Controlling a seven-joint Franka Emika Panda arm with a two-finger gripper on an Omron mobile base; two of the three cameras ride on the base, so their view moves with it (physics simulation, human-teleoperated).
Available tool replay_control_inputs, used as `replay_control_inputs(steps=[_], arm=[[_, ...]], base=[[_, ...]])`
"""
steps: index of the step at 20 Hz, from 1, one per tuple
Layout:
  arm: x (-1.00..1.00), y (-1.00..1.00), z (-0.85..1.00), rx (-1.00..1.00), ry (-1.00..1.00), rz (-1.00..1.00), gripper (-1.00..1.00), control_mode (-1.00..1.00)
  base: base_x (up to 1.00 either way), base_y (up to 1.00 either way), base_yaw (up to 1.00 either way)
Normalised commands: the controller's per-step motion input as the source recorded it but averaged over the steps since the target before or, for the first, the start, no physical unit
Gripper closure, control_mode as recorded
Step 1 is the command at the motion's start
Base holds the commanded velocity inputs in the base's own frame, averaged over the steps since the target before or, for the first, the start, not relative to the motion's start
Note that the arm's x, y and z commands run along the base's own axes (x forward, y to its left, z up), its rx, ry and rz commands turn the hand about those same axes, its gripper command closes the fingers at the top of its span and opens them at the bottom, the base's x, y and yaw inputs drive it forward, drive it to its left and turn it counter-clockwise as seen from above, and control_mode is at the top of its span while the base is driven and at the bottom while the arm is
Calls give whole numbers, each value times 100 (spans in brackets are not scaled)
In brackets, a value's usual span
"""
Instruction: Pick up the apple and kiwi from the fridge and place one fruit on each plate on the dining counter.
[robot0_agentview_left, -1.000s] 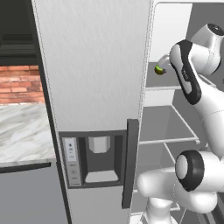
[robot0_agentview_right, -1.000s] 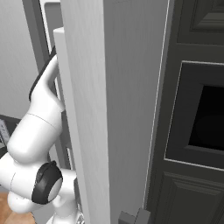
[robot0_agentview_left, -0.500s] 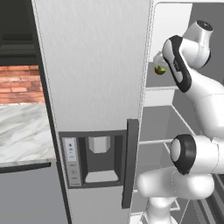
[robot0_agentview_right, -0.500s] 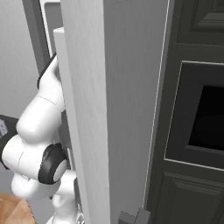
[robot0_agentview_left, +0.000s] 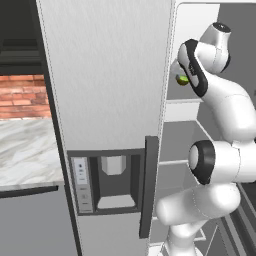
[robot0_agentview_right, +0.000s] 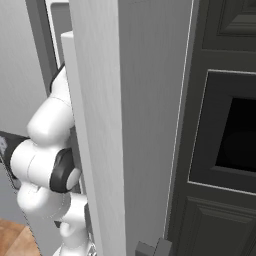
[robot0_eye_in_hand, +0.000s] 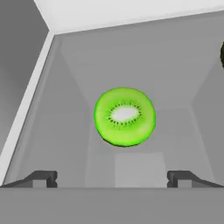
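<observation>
The tall silver-grey fridge (robot0_agentview_left: 107, 75) has its right side open, and the white robot arm (robot0_agentview_left: 220, 120) reaches up into it. In the hand view, the round kiwi half with the bright lime-green cut face and pale middle (robot0_eye_in_hand: 124, 116) sits on a grey fridge shelf (robot0_eye_in_hand: 65, 131), with its cut face turned toward the camera. The gripper (robot0_eye_in_hand: 112, 178) is wide open, with its two small dark fingertips (robot0_eye_in_hand: 41, 178) far apart at the bottom of that view. The kiwi lies ahead of them, about in the middle of the gap, and nothing is held. A small dark round edge shows at the far right of the hand view, but it is too cut off to tell what it is. In the left base view, the kiwi (robot0_agentview_left: 182, 79) peeks out as a small green spot on an upper shelf, right beside the arm's dark-edged wrist. The closed fridge door has a grey water dispenser panel (robot0_agentview_left: 107, 181) and a dark upright handle (robot0_agentview_left: 148, 187). To the left there is a white-grey marble worktop (robot0_agentview_left: 27, 150) below a red brick wall (robot0_agentview_left: 22, 96). In the right base view, a black oven cabinet (robot0_agentview_right: 225, 140) stands to the right of the fridge.
</observation>
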Motion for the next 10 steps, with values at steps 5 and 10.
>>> replay_control_inputs(steps=[5, 10], arm=[[33, 0, -13, -3, 1, 0, -100, -100], [30, -4, -11, -1, 0, 0, -100, -100]], base=[[0, 0, 0], [0, 0, 0]])
